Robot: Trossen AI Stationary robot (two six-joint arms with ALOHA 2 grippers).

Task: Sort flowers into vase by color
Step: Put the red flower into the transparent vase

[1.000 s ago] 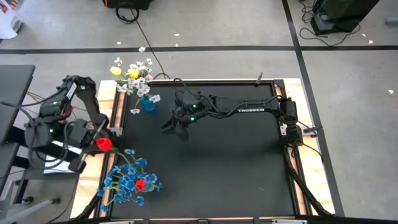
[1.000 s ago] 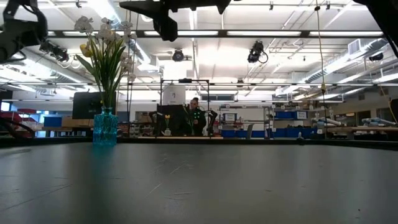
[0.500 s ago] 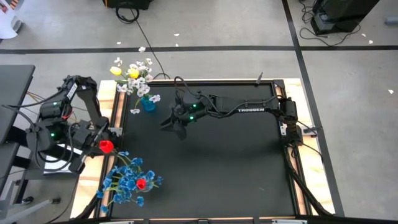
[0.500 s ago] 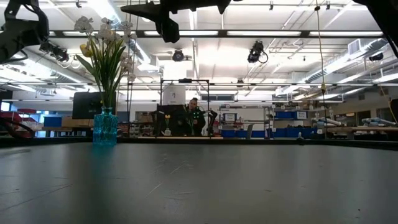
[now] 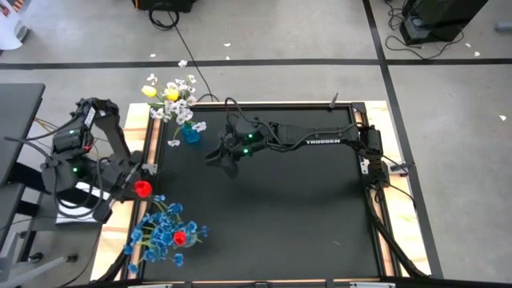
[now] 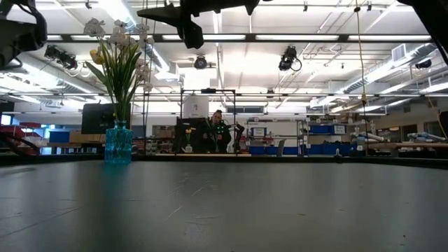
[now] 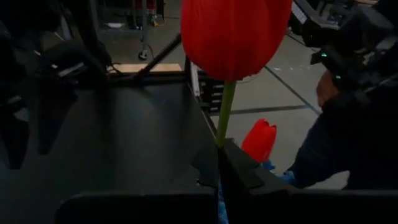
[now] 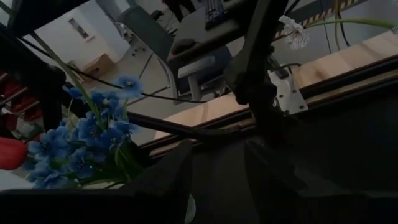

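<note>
Red tulip (image 7: pixel 235 37) sits clamped by its stem in the left gripper (image 7: pixel 225 163) at the table's (image 5: pixel 280 208) left edge; it should stay upright and descend among the blue blossoms (image 5: pixel 160 234) near the front-left corner. The right gripper (image 5: pixel 222 162) hangs empty, fingers apart.

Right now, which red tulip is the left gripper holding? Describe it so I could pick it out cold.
Start at the black table and go to its left edge, where the left gripper is shut on a green stem. The held red tulip sits just above the blue flower bunch. The other red tulip is nested inside those blue blossoms; this one stands clear of them.
</note>
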